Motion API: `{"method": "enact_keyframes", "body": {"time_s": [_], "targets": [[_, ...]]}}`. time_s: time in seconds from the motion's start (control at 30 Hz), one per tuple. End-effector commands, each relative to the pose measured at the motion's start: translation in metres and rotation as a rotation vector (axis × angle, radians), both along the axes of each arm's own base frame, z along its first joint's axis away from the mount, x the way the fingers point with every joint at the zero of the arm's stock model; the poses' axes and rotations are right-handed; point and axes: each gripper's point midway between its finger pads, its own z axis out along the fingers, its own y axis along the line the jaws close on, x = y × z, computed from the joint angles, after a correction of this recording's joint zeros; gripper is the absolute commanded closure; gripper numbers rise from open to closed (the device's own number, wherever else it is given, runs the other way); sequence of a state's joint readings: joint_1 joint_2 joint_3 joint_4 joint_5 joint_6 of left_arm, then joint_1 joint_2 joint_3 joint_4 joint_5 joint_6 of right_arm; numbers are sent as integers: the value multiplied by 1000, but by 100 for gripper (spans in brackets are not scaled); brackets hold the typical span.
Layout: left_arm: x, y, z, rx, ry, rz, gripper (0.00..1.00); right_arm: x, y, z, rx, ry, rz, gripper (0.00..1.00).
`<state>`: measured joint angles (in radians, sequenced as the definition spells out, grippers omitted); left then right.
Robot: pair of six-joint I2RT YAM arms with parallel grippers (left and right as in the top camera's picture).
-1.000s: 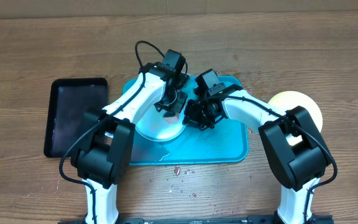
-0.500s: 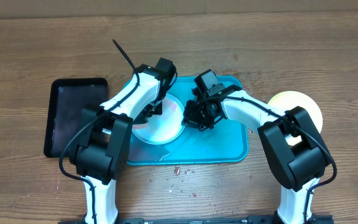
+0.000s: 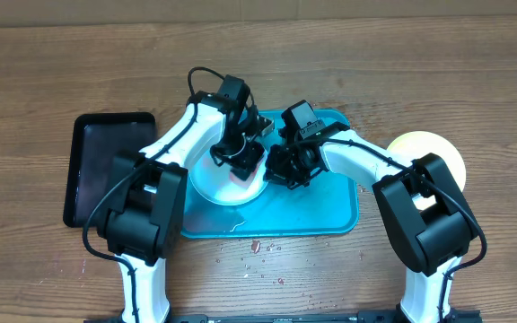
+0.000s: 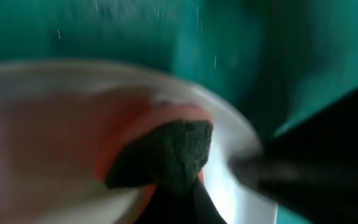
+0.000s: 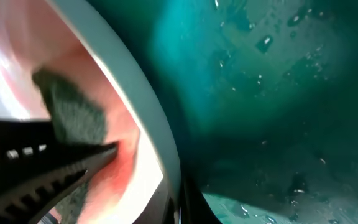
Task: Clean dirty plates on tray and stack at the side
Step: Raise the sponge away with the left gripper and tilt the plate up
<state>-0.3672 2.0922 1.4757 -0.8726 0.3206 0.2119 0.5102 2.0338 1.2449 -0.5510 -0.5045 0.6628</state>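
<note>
A white plate (image 3: 215, 186) with a red sauce smear lies on the turquoise tray (image 3: 317, 213), at its left side. My left gripper (image 3: 243, 160) is shut on a dark sponge (image 4: 166, 152) that presses on the smeared plate (image 4: 48, 124). My right gripper (image 3: 278, 167) is shut on the plate's right rim (image 5: 135, 93); the sponge also shows in the right wrist view (image 5: 73, 115). A yellow-green plate (image 3: 440, 148) lies on the table to the right of the tray, partly under the right arm.
A smaller black tray (image 3: 106, 166) lies on the table to the left of the turquoise tray. Red specks and crumbs (image 3: 260, 248) dot the table in front of the tray. The wet tray floor (image 5: 272, 93) lies beside the plate.
My left gripper swung left across the plate with the sponge, then came back right toward the plate's right side. The right gripper and the plate stayed in place.
</note>
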Motion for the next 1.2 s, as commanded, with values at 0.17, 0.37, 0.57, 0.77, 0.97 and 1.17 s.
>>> {"method": "enact_keyframes", "body": {"time_s": [0.17,0.37,0.57,0.77,0.97,1.17], "targets": [[53,77,17,432,-169,567,96,-7,-5,-15,-36,21,4,96],[76,92,95,404,-183,643,96,-4,-5,-8,-48,12,8,96],[85,100,171,251,-178,648,96,9,-33,35,-245,-156,-31,96],[70,124,220,208,-170,661,96,2,-66,108,-519,-437,-80,96],[56,124,225,214,-133,637,96,-7,-91,143,-729,-594,-126,96],[54,113,225,164,-113,604,96,-11,-113,183,-953,-739,-184,96]]}}
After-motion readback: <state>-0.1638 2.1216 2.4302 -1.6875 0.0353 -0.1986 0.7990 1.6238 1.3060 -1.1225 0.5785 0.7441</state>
